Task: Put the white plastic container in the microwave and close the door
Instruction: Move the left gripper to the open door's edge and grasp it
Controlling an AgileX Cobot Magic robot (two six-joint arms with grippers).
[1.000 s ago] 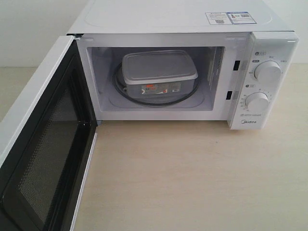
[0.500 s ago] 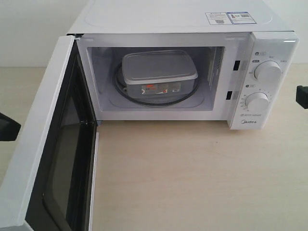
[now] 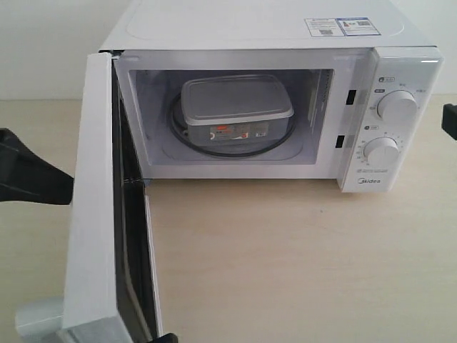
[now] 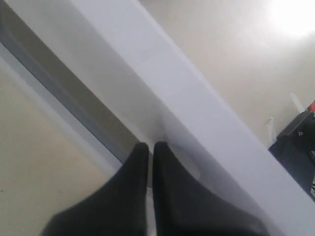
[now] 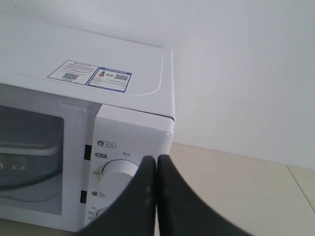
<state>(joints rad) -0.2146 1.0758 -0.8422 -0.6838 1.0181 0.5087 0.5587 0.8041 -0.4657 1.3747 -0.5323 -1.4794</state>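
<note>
1. The container (image 3: 235,107) is seen inside the microwave (image 3: 257,25), lid on, seated on the turntable (image 3: 284,145) in the middle of the cavity. The first part of the task is judged done.
2. The door (image 3: 93,204) is found partway open. It stands out from the microwave's front at the hinge side and is viewed nearly edge-on, so the cavity is not yet covered.
3. The left gripper (image 4: 150,146) is set against the door's outer face, the side turned away from the microwave's cavity. Its fingers are pressed together with nothing between them, so it is judged to serve as a pusher rather than a clamp.
4. The right gripper (image 5: 156,161) is held beside the microwave's knob (image 5: 118,169) panel, apart from it. Its fingers are likewise closed on nothing.
5. Closing the door is judged to be the step in hand.
6. For the next move, a push along the door's arc toward the microwave's front is called for, with contact held on the outer face as the angle changes. A firm last press is needed for the latch. If too much force is used, the microwave may be slid back on the table (image 3: 285,257).
</note>
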